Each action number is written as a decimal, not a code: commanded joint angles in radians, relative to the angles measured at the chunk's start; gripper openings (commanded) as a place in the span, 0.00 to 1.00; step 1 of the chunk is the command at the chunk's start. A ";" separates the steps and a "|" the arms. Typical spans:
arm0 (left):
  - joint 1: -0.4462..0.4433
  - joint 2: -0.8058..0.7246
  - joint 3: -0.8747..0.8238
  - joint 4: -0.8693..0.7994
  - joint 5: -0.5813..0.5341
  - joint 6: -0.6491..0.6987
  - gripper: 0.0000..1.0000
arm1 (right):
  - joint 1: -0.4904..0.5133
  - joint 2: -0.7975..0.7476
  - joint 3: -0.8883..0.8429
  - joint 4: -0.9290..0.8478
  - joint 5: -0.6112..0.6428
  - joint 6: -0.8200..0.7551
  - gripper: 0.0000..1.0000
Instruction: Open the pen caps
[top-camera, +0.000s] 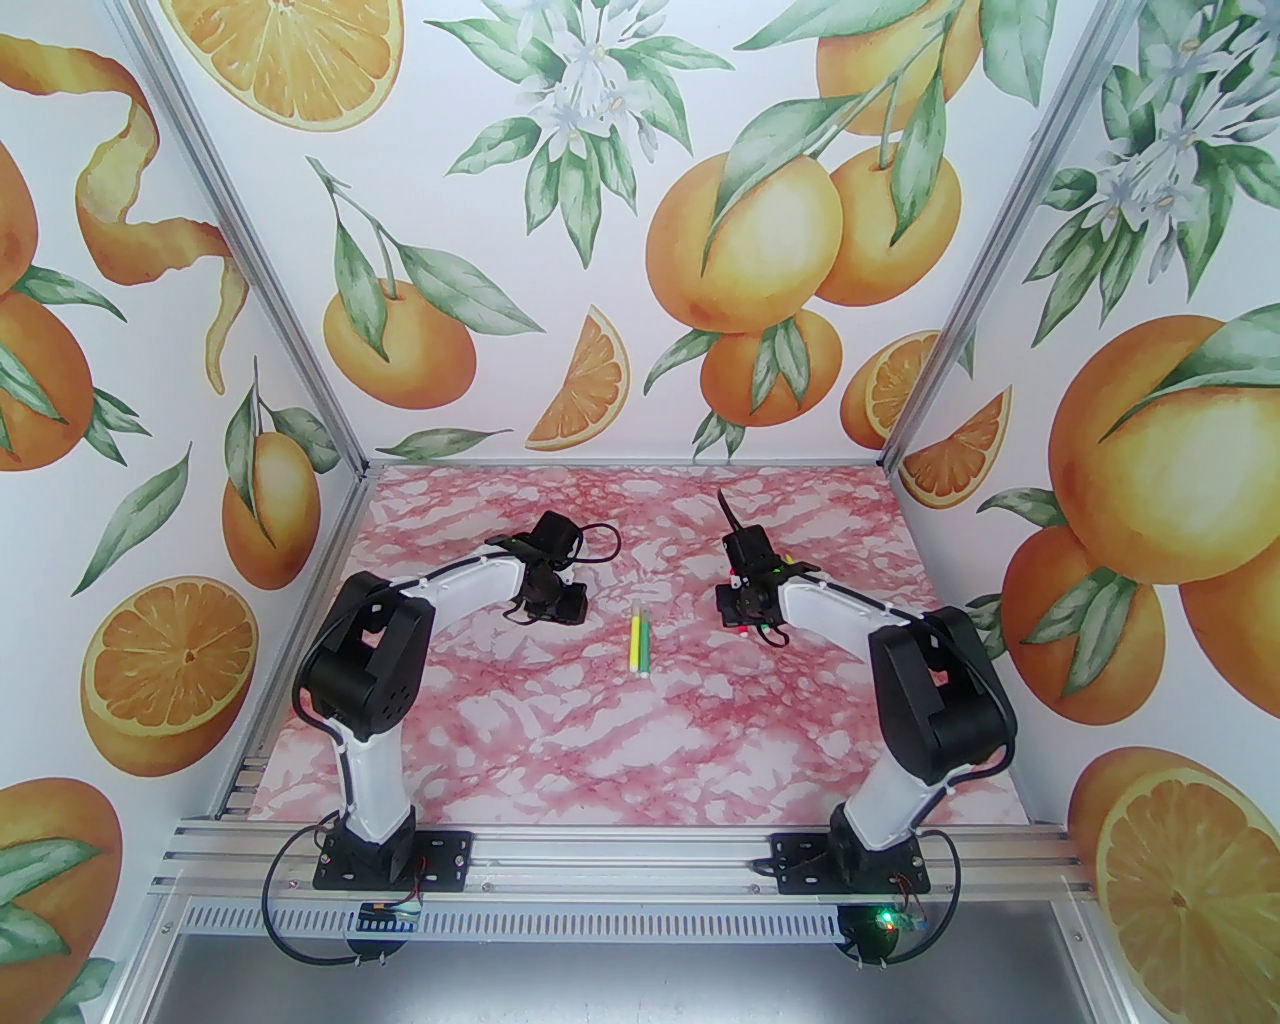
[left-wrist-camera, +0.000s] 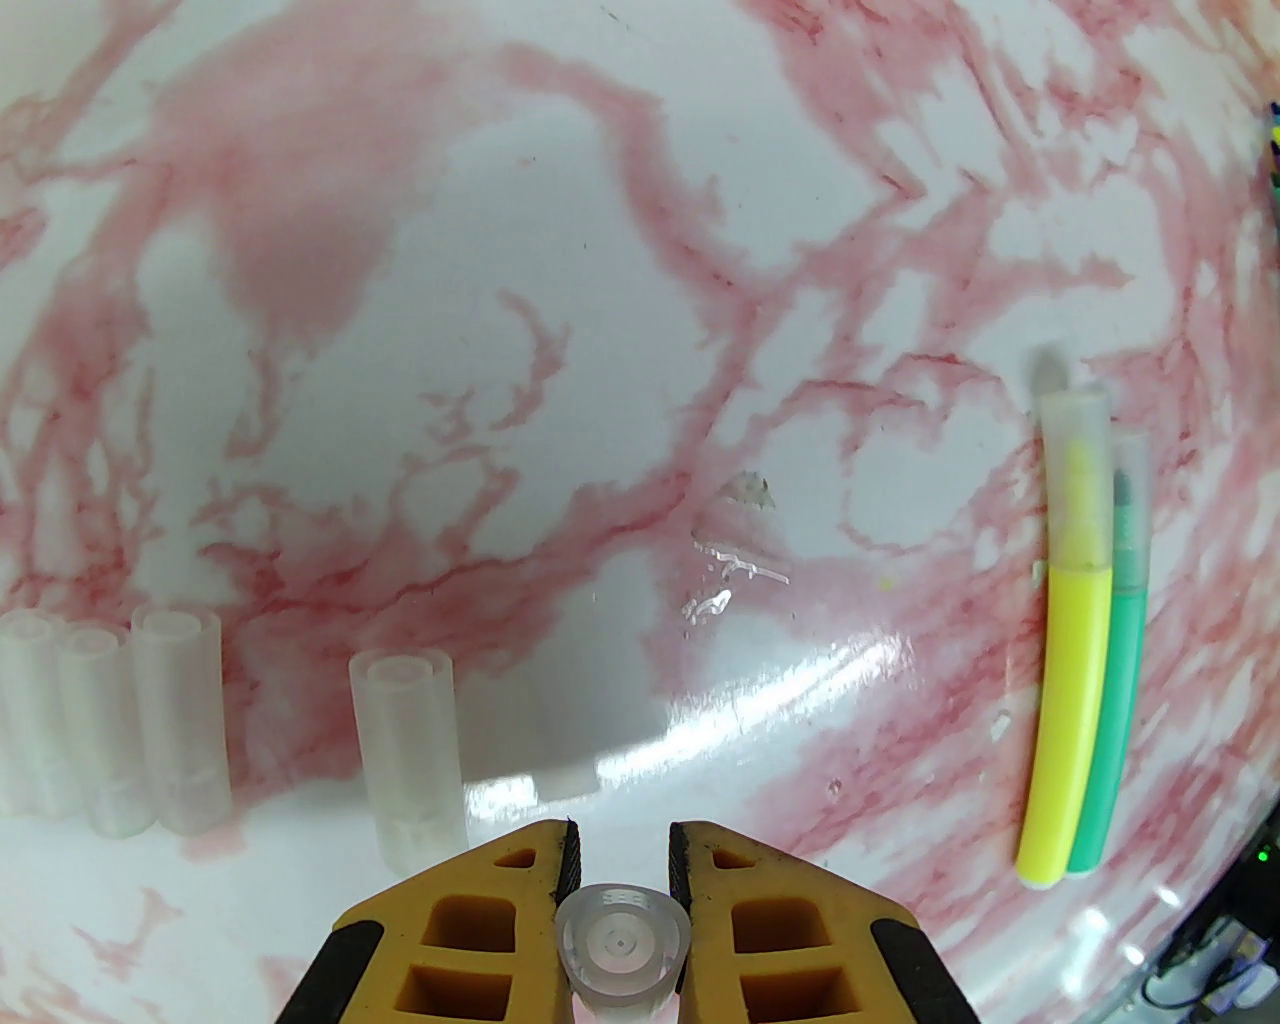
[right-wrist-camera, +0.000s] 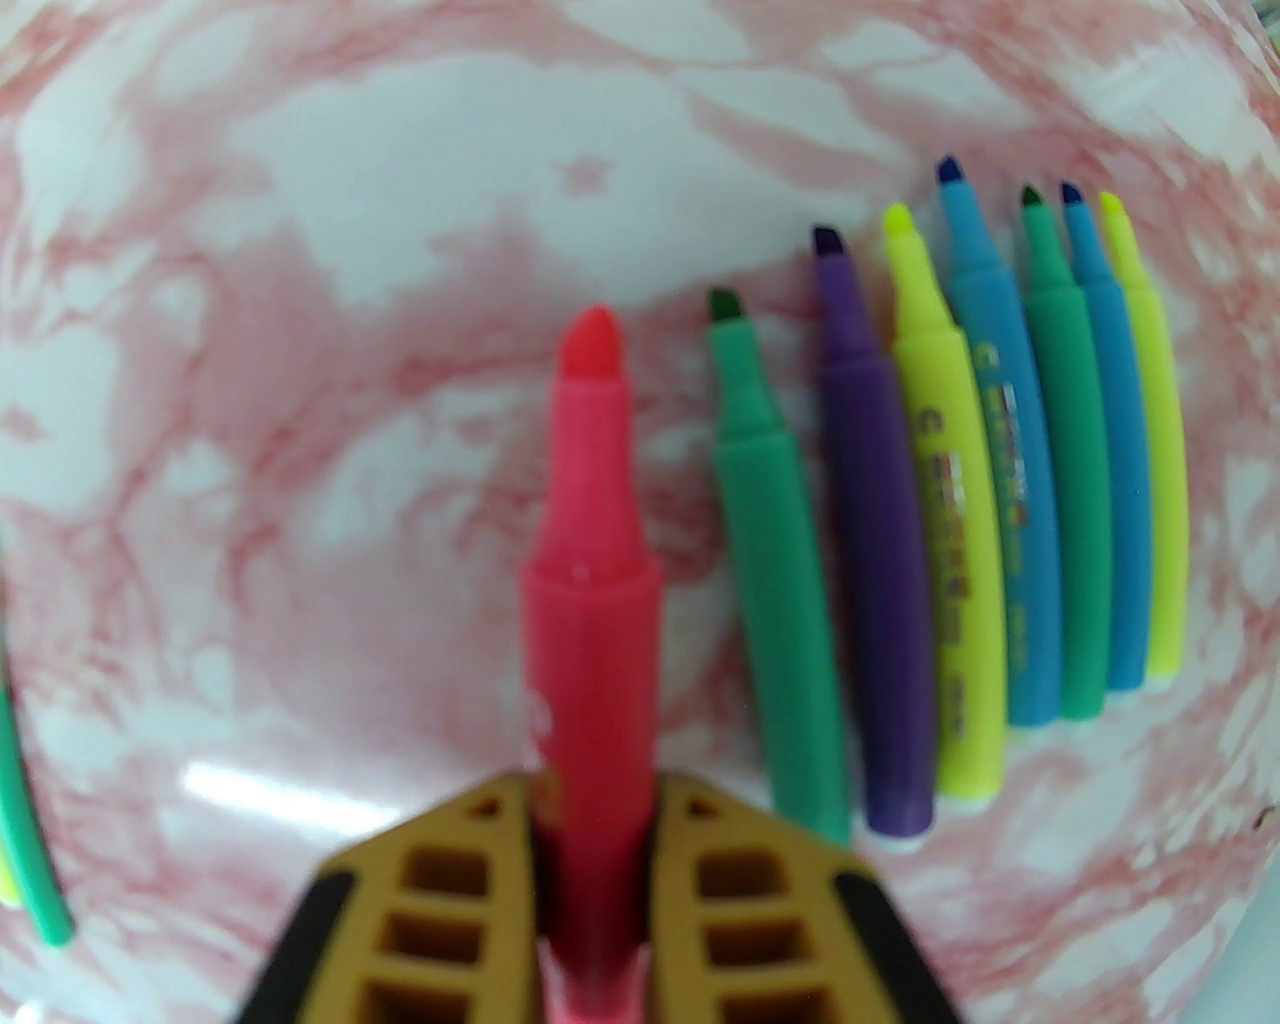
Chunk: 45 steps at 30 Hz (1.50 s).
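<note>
Top: I see two capped pens (top-camera: 640, 640) side by side mid-table (top-camera: 600, 740), btwn both arms.
L wrist: left gripper (left-wrist-camera: 624, 850) pinched tight on one pen cap (left-wrist-camera: 624, 940); loose caps (left-wrist-camera: 110, 730) sit at 9 o'clock.
R wrist: right gripper (right-wrist-camera: 598, 790) clamped on uncapped pink pen (right-wrist-camera: 590, 560); seven uncapped pens (right-wrist-camera: 960, 520) in a row at 2 o'clock.
</note>
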 joint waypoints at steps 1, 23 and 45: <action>-0.006 0.027 0.048 -0.013 -0.012 0.023 0.03 | -0.015 0.021 0.033 -0.025 0.010 -0.012 0.01; -0.006 0.076 0.060 -0.044 -0.101 0.031 0.20 | -0.015 0.080 0.085 -0.077 0.041 -0.042 0.11; -0.006 0.008 0.028 -0.033 -0.110 0.035 0.33 | -0.016 0.122 0.118 -0.100 0.089 -0.061 0.16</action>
